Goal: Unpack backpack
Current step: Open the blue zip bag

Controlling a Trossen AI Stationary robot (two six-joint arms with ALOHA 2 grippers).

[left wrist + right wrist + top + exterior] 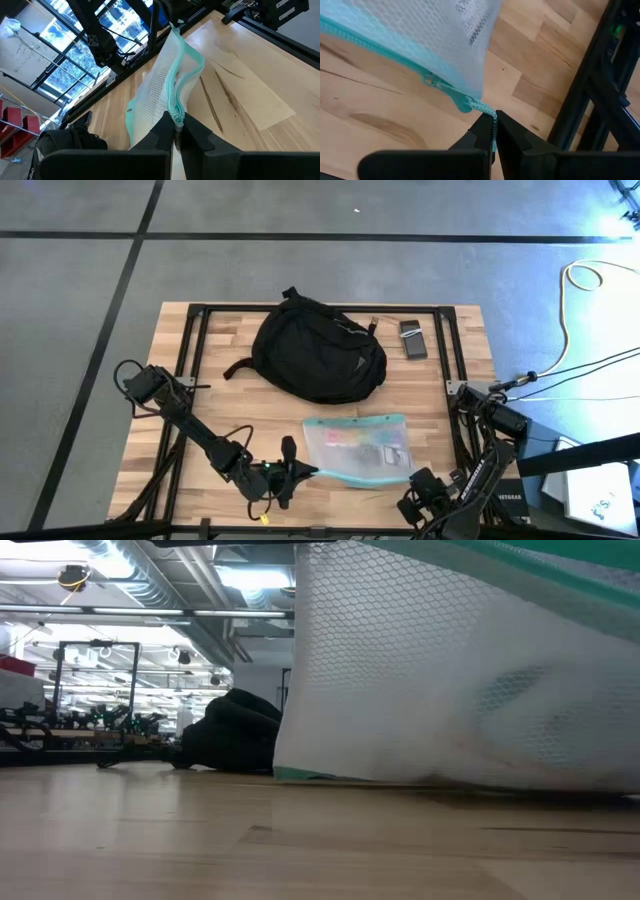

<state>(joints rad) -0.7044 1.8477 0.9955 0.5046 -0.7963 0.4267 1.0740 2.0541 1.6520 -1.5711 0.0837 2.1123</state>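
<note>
Right now I have both grippers pinched on the mesh zip pouch (358,448), which sits at about six o'clock on the table (230,400), between the arms. The left gripper (176,131) is pressed together on the teal zipper edge at the pouch's left end; the right gripper (494,131) is pressed together on the small teal cord tab at the opposite corner. The backpack (318,350) lies near twelve o'clock, well apart from both arms, its front up and its strap trailing towards nine o'clock. A dark phone-like device (413,340) rests just beside it, at about two o'clock.

My worry is the grip on the right — it holds only a thin tab, so any pull away from the left arm could slip it free or strain the zipper seam. If the arms separate unevenly, the pouch could twist and spill whatever shows through the mesh. The low view is about half blocked by the pouch, so I would judge clearance from above only.

Writing: a printed label shows through the mesh in the right wrist view, but I cannot read it — likewise the coloured items inside.
</note>
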